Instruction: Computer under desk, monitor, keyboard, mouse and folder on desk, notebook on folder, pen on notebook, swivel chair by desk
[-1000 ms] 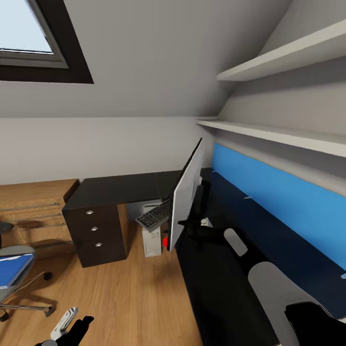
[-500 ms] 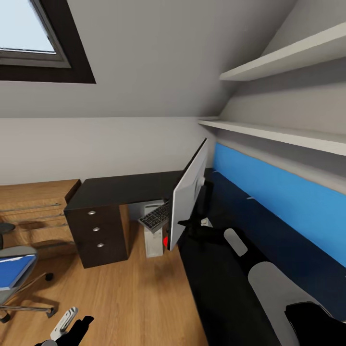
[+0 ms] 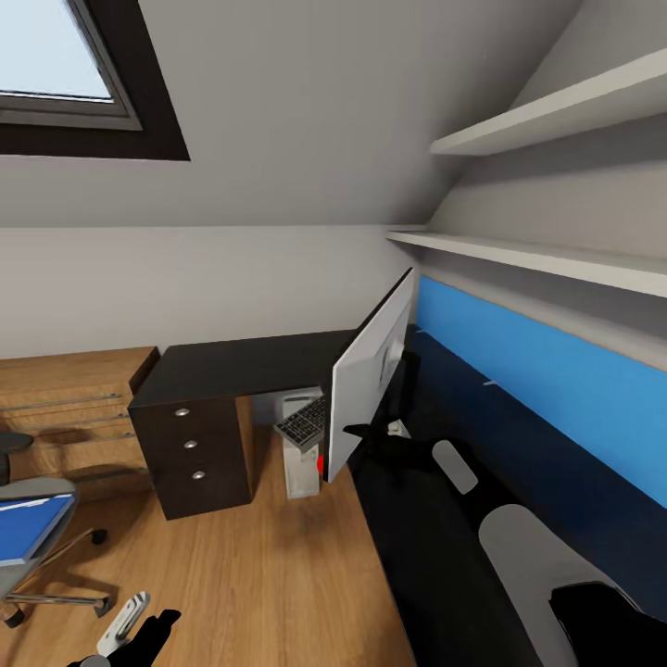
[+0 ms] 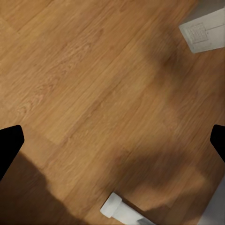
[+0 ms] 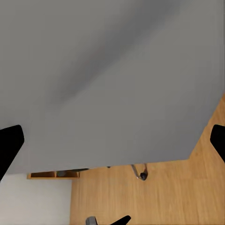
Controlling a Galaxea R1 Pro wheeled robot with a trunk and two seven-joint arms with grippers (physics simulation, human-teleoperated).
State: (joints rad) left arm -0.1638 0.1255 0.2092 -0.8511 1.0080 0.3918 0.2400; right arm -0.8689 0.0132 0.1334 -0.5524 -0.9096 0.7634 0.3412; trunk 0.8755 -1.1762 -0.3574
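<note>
Monitor (image 3: 369, 387) handling looks to be the step: it stands tilted on the desk (image 3: 241, 363), its grey back just beyond the spread fingers of the right gripper (image 5: 112, 140), which next must settle it upright without toppling.

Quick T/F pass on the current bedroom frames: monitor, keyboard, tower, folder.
1. The thin flat monitor, seen from its pale back, stands over the glossy black desk. True.
2. The bright-blue folder lies on the desk. False: it lies on the grey padded swivel chair.
3. The dark keyboard rests on the pale grey-white computer tower. True.
4. The tower stands on the desktop. False: it stands on the wooden floor under the desk.
</note>
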